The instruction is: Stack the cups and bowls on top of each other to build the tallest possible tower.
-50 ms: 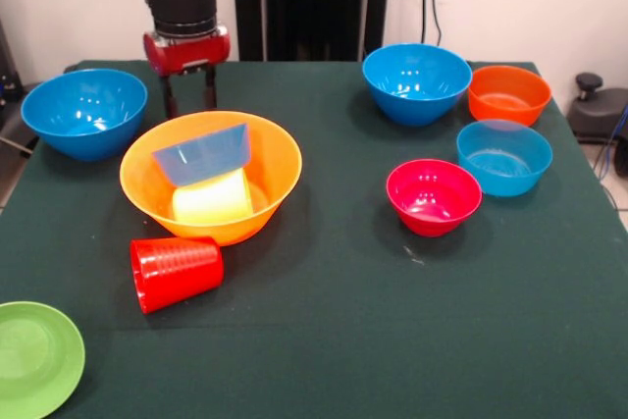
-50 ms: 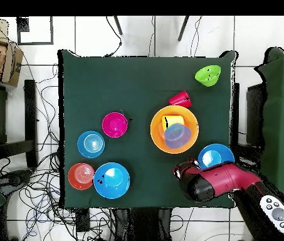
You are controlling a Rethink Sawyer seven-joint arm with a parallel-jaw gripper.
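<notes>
my gripper (image 1: 186, 95) hangs just behind the far rim of the big yellow-orange bowl (image 1: 265, 193), between it and the deep blue bowl (image 1: 83, 113) at the table's edge. two dark fingers (image 1: 169, 97) point straight down with a clear gap between them, spread apart and holding nothing.

inside the big bowl lies the yellow cup (image 1: 211, 198), tipped on its side, its long axis running roughly left to right in the front view. on top of it leans a pale blue bowl (image 1: 203, 154), tilted so one edge rests high against the big bowl's inner wall. from overhead, the yellow cup (image 2: 171, 121) sits toward the side of the bowl away from my base and the pale blue bowl (image 2: 177, 134) covers the bowl's middle.

the red cup (image 1: 175, 272) lies on its side on the green cloth (image 1: 334, 340), just beside the big bowl's near wall; its long axis runs left to right, open mouth toward the left in the front view. the light green bowl (image 1: 34, 355) sits at the near left corner, well apart.

across the table, a second deep blue bowl (image 1: 417, 82), the orange bowl (image 1: 508, 93), another pale blue bowl (image 1: 504, 156) and the pink-red bowl (image 1: 434, 195) stand upright in a loose cluster, each alone.
</notes>
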